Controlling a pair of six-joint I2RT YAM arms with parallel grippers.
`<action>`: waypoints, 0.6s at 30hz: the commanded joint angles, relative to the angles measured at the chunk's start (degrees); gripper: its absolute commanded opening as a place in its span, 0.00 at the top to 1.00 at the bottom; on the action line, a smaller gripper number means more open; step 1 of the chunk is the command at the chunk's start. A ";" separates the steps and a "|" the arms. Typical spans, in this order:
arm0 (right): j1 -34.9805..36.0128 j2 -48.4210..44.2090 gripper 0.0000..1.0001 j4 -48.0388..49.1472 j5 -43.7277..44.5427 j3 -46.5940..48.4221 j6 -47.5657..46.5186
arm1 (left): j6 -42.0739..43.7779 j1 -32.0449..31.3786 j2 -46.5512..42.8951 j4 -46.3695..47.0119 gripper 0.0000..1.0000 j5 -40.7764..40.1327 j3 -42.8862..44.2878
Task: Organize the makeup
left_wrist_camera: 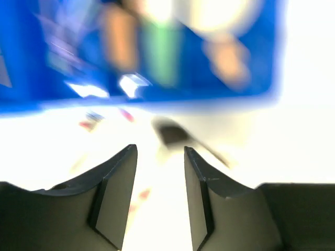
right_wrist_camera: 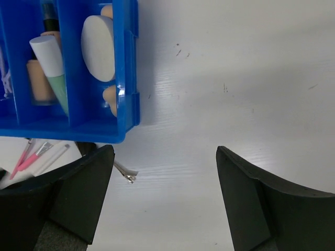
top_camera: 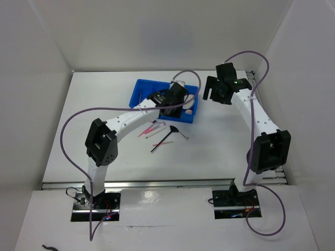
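The blue tray (top_camera: pixel 140 93) holds a round cream puff (right_wrist_camera: pixel 98 48), a mint-green tube (right_wrist_camera: pixel 55 68), a beige bottle (right_wrist_camera: pixel 37 81) and a peach sponge (right_wrist_camera: pixel 110 100). Thin pink sticks (top_camera: pixel 151 128) and a black brush (top_camera: pixel 167 136) lie on the table in front of the tray. My left gripper (top_camera: pixel 171 107) is open and empty over the tray's front edge; its blurred view shows the brush head (left_wrist_camera: pixel 172 133) just ahead of the fingers. My right gripper (top_camera: pixel 213 94) is open and empty above bare table right of the tray (right_wrist_camera: pixel 128 78).
White walls enclose the table on three sides. A thin stick with a metal end (right_wrist_camera: pixel 125 173) lies just in front of the tray's corner. Purple cables loop off both arms.
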 commanded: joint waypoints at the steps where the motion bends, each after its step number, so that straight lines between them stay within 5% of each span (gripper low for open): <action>1: -0.32 -5.24 0.14 -0.56 1.28 -0.81 0.47 | -5.71 -3.95 -2.40 -3.22 0.50 4.25 -4.51; 5: -0.32 -7.52 0.24 0.14 -3.27 -3.71 0.47 | -14.77 -4.66 -2.93 -5.94 0.50 5.25 -7.50; 11: 4.68 -8.67 0.44 2.33 -6.80 -9.50 -1.20 | -13.47 -4.67 -11.70 -4.46 0.48 1.37 -13.56; 18: 17.51 -0.60 0.33 3.21 -9.62 -12.06 -2.43 | -11.36 5.34 -25.22 -5.60 0.47 3.02 -24.11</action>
